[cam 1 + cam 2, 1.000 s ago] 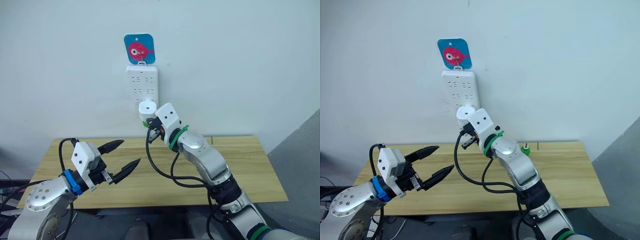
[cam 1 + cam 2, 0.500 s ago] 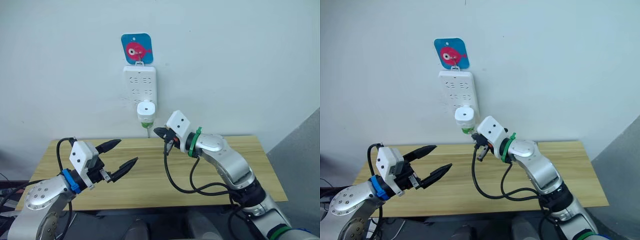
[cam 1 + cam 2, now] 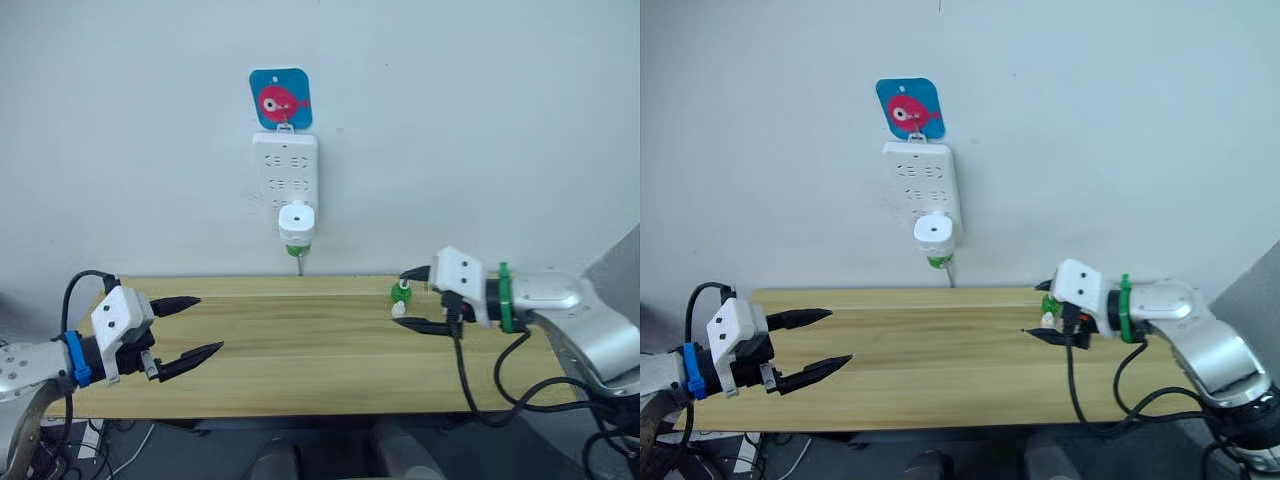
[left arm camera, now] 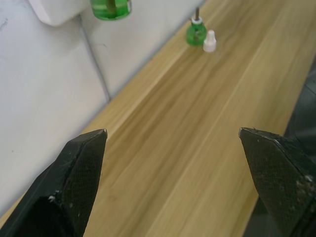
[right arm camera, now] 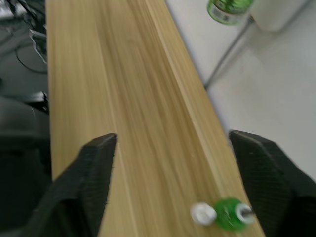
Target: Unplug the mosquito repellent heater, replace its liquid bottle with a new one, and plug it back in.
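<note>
The white mosquito repellent heater [image 3: 296, 220] sits plugged into the lowest socket of the white power strip [image 3: 285, 170] on the wall. A green liquid bottle [image 3: 297, 247] hangs under it. A second green bottle [image 3: 401, 293] stands on the wooden table [image 3: 300, 350] at the right rear, with a small white cap [image 3: 398, 310] beside it. My right gripper [image 3: 413, 298] hovers open just right of that bottle and cap, holding nothing. My left gripper [image 3: 198, 326] is open and empty over the table's left end. The left wrist view shows the table bottle [image 4: 196, 33] and cap [image 4: 210, 41] far off.
A blue card with a red fish [image 3: 279, 98] hangs above the power strip. A thin cable [image 3: 297, 266] drops from the strip behind the table. The wall runs right along the table's back edge.
My right arm swung from the heater on the wall down to the right, beside the table bottle, and its fingers went from shut to open. My left arm dropped lower and leftward.
</note>
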You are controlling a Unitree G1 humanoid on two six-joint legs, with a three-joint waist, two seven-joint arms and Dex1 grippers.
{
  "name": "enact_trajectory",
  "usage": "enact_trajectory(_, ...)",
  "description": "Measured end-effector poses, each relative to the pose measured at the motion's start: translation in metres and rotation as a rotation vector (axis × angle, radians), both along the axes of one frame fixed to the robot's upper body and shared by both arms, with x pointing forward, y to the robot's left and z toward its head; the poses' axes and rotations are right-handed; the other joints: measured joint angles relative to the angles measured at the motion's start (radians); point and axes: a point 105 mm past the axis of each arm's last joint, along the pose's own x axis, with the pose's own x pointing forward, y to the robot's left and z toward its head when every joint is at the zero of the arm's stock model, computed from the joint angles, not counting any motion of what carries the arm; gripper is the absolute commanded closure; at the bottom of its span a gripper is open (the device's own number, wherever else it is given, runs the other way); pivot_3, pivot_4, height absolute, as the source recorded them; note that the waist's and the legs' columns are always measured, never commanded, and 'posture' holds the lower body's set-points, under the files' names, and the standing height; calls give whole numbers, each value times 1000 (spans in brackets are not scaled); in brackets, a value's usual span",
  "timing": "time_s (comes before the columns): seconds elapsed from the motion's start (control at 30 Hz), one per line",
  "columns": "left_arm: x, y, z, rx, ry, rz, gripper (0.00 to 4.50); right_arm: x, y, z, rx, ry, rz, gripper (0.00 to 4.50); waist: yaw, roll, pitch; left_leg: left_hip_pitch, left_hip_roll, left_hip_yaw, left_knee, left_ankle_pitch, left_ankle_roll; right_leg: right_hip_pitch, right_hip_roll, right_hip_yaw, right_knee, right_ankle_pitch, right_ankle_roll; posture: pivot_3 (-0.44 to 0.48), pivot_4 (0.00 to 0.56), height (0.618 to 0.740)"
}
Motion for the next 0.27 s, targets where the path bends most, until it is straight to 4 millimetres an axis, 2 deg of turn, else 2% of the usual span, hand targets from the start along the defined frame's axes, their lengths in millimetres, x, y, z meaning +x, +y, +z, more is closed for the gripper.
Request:
enact_trajectory(0.07, 2, 4, -2, 33, 11, 24, 0, 2, -25, -8, -83, 5, -39, 20, 3, -4, -2, 1, 0, 1, 0, 0, 0, 1, 0, 0, 0, 0, 0, -1, 0, 740)
enact_trajectory(0.13, 8, 10, -4, 74, 0, 65, 0, 4, -41, -13, -116, 13, -62, 20, 3, -5, -3, 3, 0, 2, 0, 0, 0, 2, 0, 1, 0, 0, 0, 1, 0, 740)
enact_trajectory(0.27, 14, 15, -6, 117, -17, 100, 0, 9, -56, -12, -126, 2, -79, 20, 3, -6, -4, 8, 1, 4, 0, 0, 0, 7, -1, 1, 1, 0, 0, 1, 0, 740)
